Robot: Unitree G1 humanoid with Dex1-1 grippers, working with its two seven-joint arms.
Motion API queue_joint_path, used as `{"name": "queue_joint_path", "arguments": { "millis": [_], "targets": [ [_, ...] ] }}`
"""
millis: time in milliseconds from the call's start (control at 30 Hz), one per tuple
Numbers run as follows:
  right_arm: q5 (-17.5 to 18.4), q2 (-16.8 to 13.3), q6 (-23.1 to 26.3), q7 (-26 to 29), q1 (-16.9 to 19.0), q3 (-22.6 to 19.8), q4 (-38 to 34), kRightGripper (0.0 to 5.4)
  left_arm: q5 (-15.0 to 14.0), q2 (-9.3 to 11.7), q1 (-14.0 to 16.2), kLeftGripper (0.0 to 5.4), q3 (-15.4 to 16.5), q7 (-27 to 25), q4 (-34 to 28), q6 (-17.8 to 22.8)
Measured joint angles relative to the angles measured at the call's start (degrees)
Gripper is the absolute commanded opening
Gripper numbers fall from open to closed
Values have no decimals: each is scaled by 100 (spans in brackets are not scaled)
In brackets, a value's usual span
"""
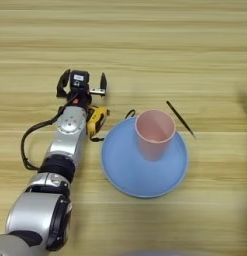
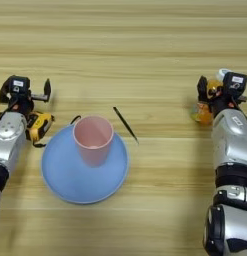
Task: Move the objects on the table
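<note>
A pale pink cup (image 1: 155,133) stands upright on a blue plate (image 1: 120,172) at the middle of the table (image 1: 145,45). Just right of the cup, a thin black stick (image 1: 180,118) lies slanted on the wood. My left gripper (image 1: 82,83) rests open left of the plate with nothing between its fingers. Far right, the orange-drink bottle (image 2: 202,111) with a white cap (image 2: 223,74) is held between my right gripper's fingers. That gripper's fingers are closed on the bottle, and its inner finger (image 2: 201,89) shows left of the bottle.
A yellow and black object (image 1: 97,120) with a black cord lies between my left wrist and the plate's left rim. Both forearms reach in from the near edge, one on each side.
</note>
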Motion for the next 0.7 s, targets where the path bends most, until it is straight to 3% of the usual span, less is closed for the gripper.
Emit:
{"name": "queue_joint_path", "arguments": {
  "millis": [367, 700],
  "targets": [
    [141, 19, 290, 144, -39, -8, -127, 358, 0, 0, 0, 540, 0, 1, -1, -1],
    [159, 156, 753, 180, 41, 193, -1096, 358, 18, 4, 1, 540, -41, 14, -57, -124]
  ]
}}
